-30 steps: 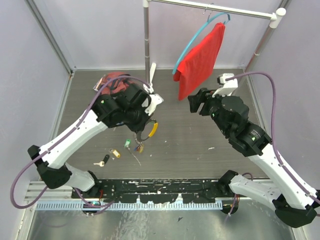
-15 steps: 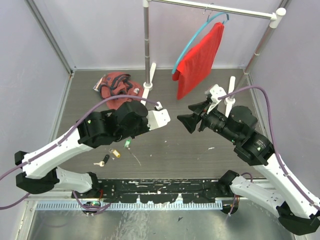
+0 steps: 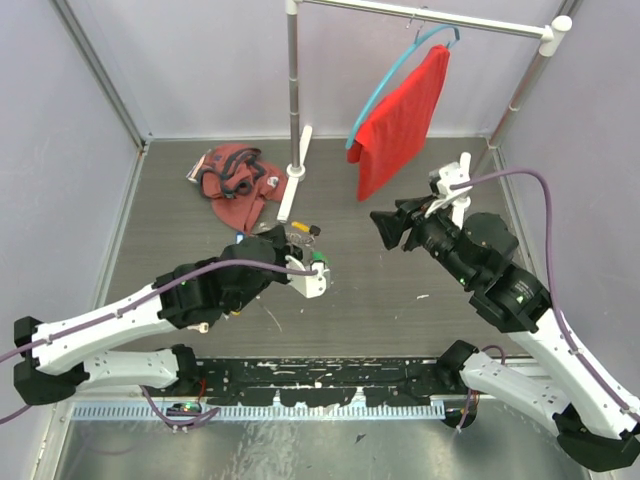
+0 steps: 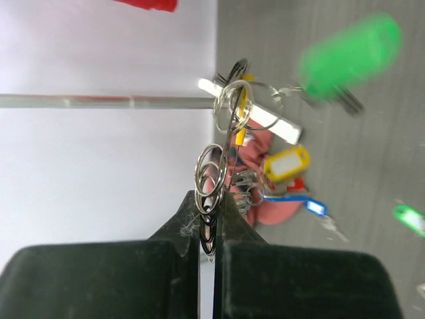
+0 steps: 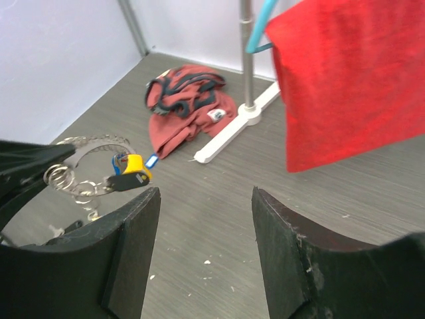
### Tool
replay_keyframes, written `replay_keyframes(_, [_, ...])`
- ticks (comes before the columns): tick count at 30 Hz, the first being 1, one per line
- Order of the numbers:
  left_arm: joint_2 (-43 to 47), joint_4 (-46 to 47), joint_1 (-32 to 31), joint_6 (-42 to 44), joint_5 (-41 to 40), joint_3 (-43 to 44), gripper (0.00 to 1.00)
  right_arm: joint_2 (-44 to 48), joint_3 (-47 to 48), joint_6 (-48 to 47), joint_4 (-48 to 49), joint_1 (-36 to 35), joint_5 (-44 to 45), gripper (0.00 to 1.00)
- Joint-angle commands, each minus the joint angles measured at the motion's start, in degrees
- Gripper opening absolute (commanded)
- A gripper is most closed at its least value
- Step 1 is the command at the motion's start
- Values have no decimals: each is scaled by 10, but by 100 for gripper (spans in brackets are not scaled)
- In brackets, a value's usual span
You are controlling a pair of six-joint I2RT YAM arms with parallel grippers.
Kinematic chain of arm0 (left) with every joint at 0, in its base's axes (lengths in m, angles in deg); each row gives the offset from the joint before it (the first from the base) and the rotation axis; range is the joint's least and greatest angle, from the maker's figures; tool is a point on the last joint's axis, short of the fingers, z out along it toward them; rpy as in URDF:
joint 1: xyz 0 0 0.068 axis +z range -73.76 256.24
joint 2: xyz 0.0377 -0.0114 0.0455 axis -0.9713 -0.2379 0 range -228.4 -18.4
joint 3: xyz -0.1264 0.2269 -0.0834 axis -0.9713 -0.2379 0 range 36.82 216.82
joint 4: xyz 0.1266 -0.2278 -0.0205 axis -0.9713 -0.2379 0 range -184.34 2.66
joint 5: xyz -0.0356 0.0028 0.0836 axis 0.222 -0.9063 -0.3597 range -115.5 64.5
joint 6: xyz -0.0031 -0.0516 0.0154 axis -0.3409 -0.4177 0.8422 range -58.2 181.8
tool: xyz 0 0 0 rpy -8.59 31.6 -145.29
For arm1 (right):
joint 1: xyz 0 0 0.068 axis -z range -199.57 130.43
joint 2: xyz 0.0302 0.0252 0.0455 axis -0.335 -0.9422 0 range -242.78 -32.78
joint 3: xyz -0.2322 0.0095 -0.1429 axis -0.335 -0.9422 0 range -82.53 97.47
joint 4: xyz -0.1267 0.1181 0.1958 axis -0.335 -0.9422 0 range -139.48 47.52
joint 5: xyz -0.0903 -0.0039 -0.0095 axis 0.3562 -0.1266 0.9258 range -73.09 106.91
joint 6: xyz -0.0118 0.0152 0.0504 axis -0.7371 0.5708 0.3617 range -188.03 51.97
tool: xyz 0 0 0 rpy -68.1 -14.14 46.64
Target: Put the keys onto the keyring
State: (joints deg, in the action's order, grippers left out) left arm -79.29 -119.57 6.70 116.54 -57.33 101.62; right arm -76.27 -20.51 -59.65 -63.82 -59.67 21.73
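My left gripper (image 4: 211,199) is shut on the keyring (image 4: 214,174), a chain of silver rings standing up from its tips. From the rings hang keys: a yellow tag (image 4: 285,163), a blue one (image 4: 309,205) and a blurred, swinging green one (image 4: 348,56). In the top view this bunch (image 3: 302,232) is at mid-table, just past the left wrist. A loose green key (image 4: 408,218) lies on the floor. My right gripper (image 5: 206,219) is open and empty, facing the bunch (image 5: 126,178) from the right, apart from it.
A crumpled red-and-black garment (image 3: 232,178) lies at the back left. A clothes rack with a white foot (image 3: 296,170) and metal pole stands behind, a red cloth (image 3: 402,120) hanging from its rail. Purple walls enclose the grey floor.
The left arm has risen slightly and turned its gripper, keeping the keyring and its keys at mid-table. The right gripper has turned to face them and its jaws have narrowed slightly.
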Motion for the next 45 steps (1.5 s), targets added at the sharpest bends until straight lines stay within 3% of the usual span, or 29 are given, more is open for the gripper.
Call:
replay_keyframes(1, [27,127,-2,233,-39,-47,1,14,15,17,29,1,105,62])
replay_keyframes(4, [29,126,-2,272,-45,-44,0,18,16,19,25,1,128,62])
replay_keyframes(9, [29,183,-4,412,-53,-91,0,16,17,19,21,0,139,62])
replay_keyframes(12, [17,188,-16,433,-72,-101,0,6,17,23,19,0,125,62])
replay_keyframes(14, [34,216,-3,388,-65,-80,0,4,18,30,15,0,120,62])
replay_keyframes(18, [60,149,-13,240,-14,-10,0,4,11,30,27,1,99,62])
replay_keyframes(24, [96,129,-16,111,111,-9,0,-29,41,-32,37,1,-147,57])
replay_keyframes(30, [129,145,-16,75,235,-23,0,-30,62,-63,41,1,-284,53])
replay_keyframes(35, [124,124,-16,70,265,-14,0,-33,87,-86,26,0,-352,53])
replay_keyframes(39, [118,139,-16,51,255,-11,0,-36,100,-88,17,0,-326,54])
replay_keyframes(45, [90,166,-16,-21,208,5,0,-39,109,-38,30,1,-185,54])
